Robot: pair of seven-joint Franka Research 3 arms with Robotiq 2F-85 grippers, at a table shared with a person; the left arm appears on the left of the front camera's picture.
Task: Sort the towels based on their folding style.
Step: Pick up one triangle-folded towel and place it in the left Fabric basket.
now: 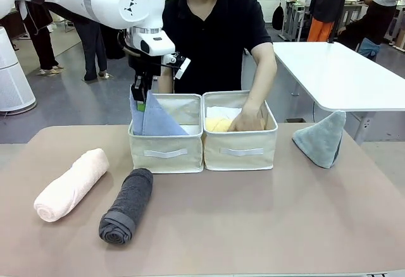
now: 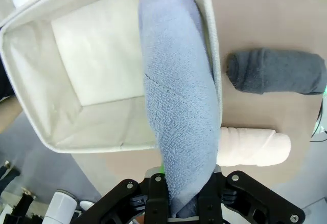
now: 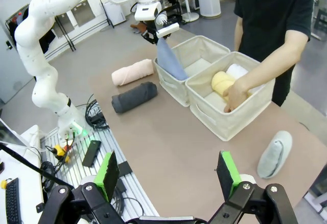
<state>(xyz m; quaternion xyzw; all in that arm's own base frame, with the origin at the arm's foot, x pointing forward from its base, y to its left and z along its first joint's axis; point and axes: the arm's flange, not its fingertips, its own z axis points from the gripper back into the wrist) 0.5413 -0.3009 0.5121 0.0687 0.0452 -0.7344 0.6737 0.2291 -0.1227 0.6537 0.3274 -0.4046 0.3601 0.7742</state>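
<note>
**Lavender cone in the left bin, left hand clamped on it**

I'm watching my left hand point(image 1: 140, 98) over the near left corner of the left bin point(image 1: 166, 153), and its fingers are pinched tight on the top of the lavender-blue towel point(image 1: 155, 122). The towel hangs down from the grip into that bin, on its left side. From the wrist camera it runs straight up out of the left hand point(image 2: 185, 199) along the bin's wall.

My right hand point(image 3: 167, 178) is held high above the near edge of the surface point(image 1: 253, 226), green pads spread wide, nothing between them.

Next door in the right bin point(image 1: 240, 152) I see the yellow towel point(image 1: 218, 124) with the white towel point(image 1: 221, 111) behind it. The person's hand point(image 1: 248, 120) is reaching in there, resting against the yellow roll.

Out on the surface, the pink towel point(image 1: 71, 184) lies rolled at front left. The dark grey towel point(image 1: 126, 206) lies rolled just beside it, in front of the left bin. The grey-green towel point(image 1: 323, 139) stands as a cone to the right of the right bin, apart from it.
</note>
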